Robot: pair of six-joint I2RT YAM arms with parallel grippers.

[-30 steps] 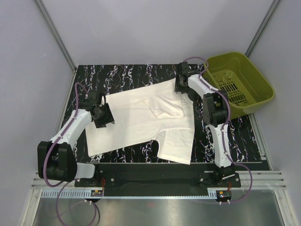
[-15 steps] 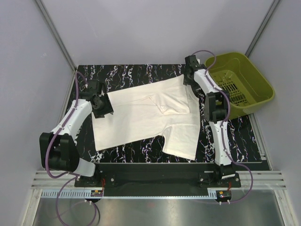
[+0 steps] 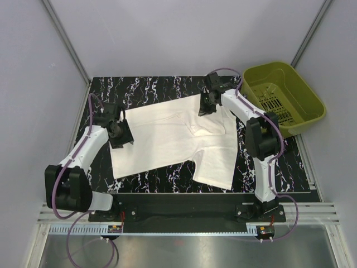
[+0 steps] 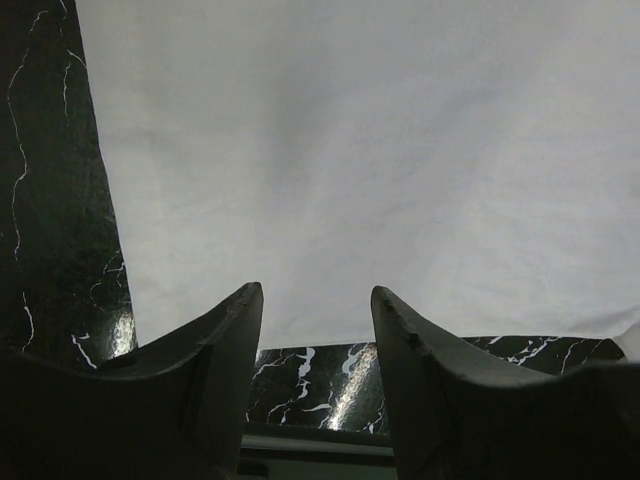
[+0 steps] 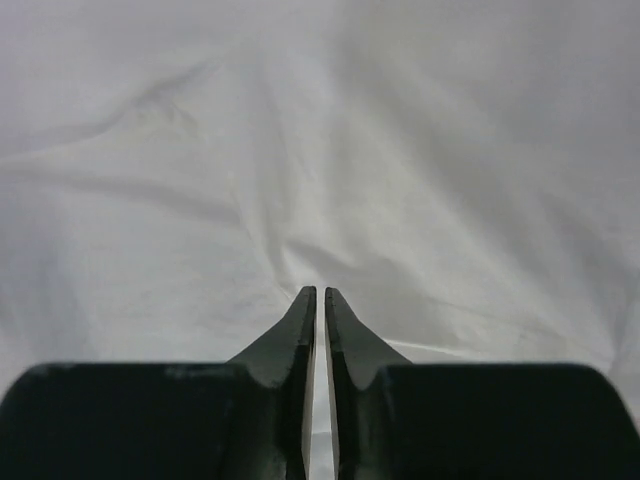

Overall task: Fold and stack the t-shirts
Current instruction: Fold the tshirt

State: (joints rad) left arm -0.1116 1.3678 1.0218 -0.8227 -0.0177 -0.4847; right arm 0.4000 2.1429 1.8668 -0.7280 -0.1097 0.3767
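One off-white t-shirt [image 3: 167, 137] lies spread on the black marbled table [image 3: 145, 89], plain side up, with a sleeve pointing to the near edge. My left gripper [image 3: 124, 137] hovers at the shirt's left edge. Its fingers stand open with nothing between them, and the left wrist view shows cloth [image 4: 360, 150] ahead of the left gripper [image 4: 317, 295]. My right gripper [image 3: 205, 106] is at the shirt's far edge, near the collar end. In the right wrist view the right gripper [image 5: 320, 292] is shut and empty above the t-shirt [image 5: 200, 200], with creases running to its tips.
An olive-green plastic basket [image 3: 304, 92] stands at the far right, partly off the table. Grey walls close in the back and sides. A metal rail [image 3: 184, 215] runs along the near edge behind the arm bases.
My right gripper has moved left from the shirt's far right corner over the far edge and has shut above the cloth. The left gripper has barely moved and stays open.
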